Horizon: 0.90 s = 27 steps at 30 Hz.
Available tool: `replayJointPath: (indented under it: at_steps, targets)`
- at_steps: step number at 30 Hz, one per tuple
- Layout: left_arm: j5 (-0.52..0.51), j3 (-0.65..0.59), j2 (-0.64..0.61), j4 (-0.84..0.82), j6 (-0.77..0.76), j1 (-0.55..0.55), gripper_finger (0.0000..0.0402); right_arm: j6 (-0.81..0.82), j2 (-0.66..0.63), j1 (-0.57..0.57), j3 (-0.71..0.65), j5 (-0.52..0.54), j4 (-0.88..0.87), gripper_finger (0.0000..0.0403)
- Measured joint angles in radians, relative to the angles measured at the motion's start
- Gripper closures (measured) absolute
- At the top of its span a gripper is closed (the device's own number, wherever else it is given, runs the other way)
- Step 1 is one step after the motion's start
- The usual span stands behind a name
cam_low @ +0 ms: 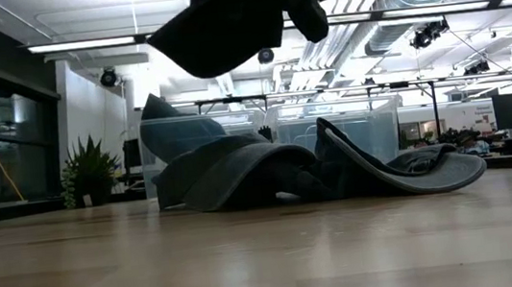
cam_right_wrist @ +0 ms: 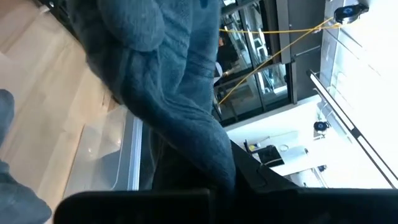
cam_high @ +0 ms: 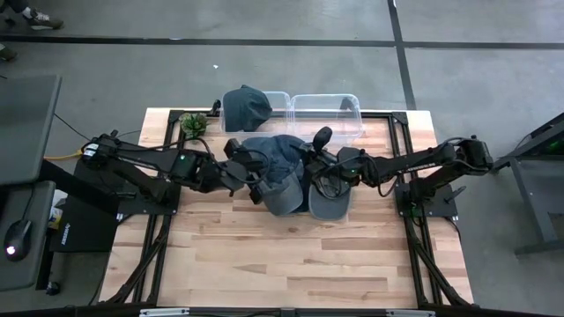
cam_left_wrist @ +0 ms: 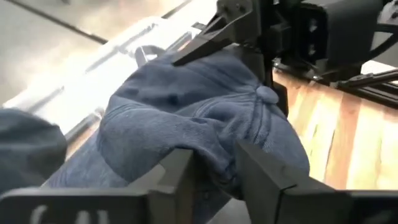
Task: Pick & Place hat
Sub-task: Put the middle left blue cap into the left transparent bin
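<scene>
Hats sit in a heap at the middle of the wooden worktop (cam_high: 264, 255), slightly toward 12 o'clock. The blue-grey hat (cam_high: 275, 157) on top of the heap is the one being handled, with both arms meeting over it. Left pincer (cam_high: 249, 174) comes in from 9 o'clock and sits on the hat's 9 o'clock edge; in the left wrist view its two fingers (cam_left_wrist: 261, 177) stand apart with a fold of the blue hat (cam_left_wrist: 199, 118) bunched between them, so it is part-open around the cloth, and whether it truly grips is hard to tell. Right pincer (cam_high: 315, 167) comes in from 3 o'clock and is clenched; the right wrist view shows a ridge of the hat (cam_right_wrist: 180, 106) running down to its fingers, pinched there.

Two more grey hats lie under and beside the blue one, brims toward 6 o'clock: one (cam_high: 284, 195) just at 6 o'clock of the left pincer, the other (cam_high: 331, 202) under the right pincer. The low view shows the pile (cam_low: 308, 171) resting on the worktop, with cloth hanging above it from the arms.

Clear bins (cam_high: 326, 113) stand at the 12 o'clock edge; a dark hat (cam_high: 246, 107) rests in the 9 o'clock one. Small green plant (cam_high: 194, 125) sits at 9 o'clock of the bins.
</scene>
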Motion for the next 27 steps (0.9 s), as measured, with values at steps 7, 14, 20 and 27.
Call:
replayJointPath:
  at_steps: [7,14,20,27]
  targets:
    - [-0.038,0.000,-0.061,-0.041,0.039,0.000,0.0209,0.000,0.000,0.000,0.000,0.031,-0.013,0.0402]
    - [-0.071,0.000,-0.147,-0.145,0.012,0.000,0.0191,-0.002,0.000,0.000,-0.002,0.042,-0.018,0.0402]
    - [-0.110,0.000,-0.158,-0.252,-0.122,0.000,0.0190,-0.017,-0.002,0.000,-0.002,0.027,0.031,0.0403]
    - [-0.090,-0.047,-0.141,-0.247,-0.146,0.000,0.0190,-0.042,-0.032,0.012,0.046,-0.007,-0.017,0.0403]
